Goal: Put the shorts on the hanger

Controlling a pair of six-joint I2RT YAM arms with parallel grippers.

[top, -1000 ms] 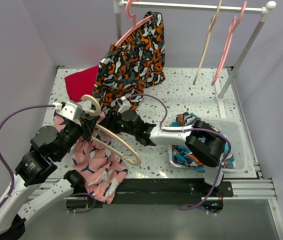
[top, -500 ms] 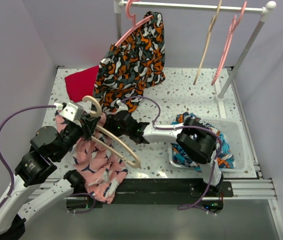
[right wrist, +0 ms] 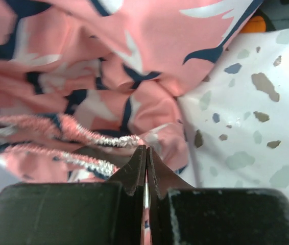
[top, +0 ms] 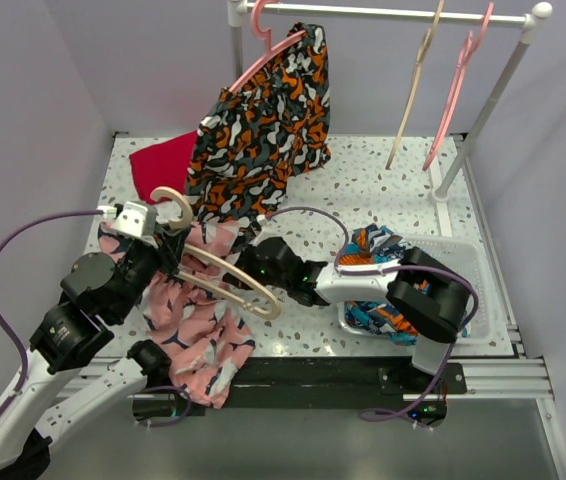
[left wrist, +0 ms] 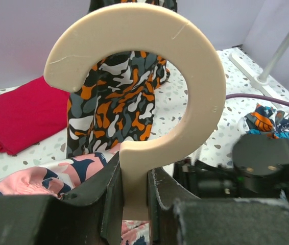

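The beige hanger (top: 235, 287) lies slanted above the pink, navy-printed shorts (top: 195, 325) at the table's near left. My left gripper (top: 165, 238) is shut on the hanger's neck just under the curled hook (left wrist: 195, 87), with the pads pressed on both sides. In the left wrist view a fold of the shorts (left wrist: 37, 176) shows low on the left. My right gripper (top: 250, 262) reaches in from the right beside the hanger's lower arm. In the right wrist view its jaws (right wrist: 146, 153) are shut at the gathered waistband of the shorts (right wrist: 83, 66), with a sliver of pink cloth between them.
An orange-black-white garment (top: 263, 120) hangs on a pink hanger from the rail at the back. A red cloth (top: 161, 165) lies behind the shorts. A white basket (top: 473, 262) at the right holds a blue-orange cloth (top: 378, 245). A beige hanger (top: 418, 80) and a pink hanger (top: 458, 85) hang from the rail.
My right gripper has gone from open to shut at the shorts' waistband and come down a little. Pink fabric now lies further right under the hanger. The left gripper shifted slightly.
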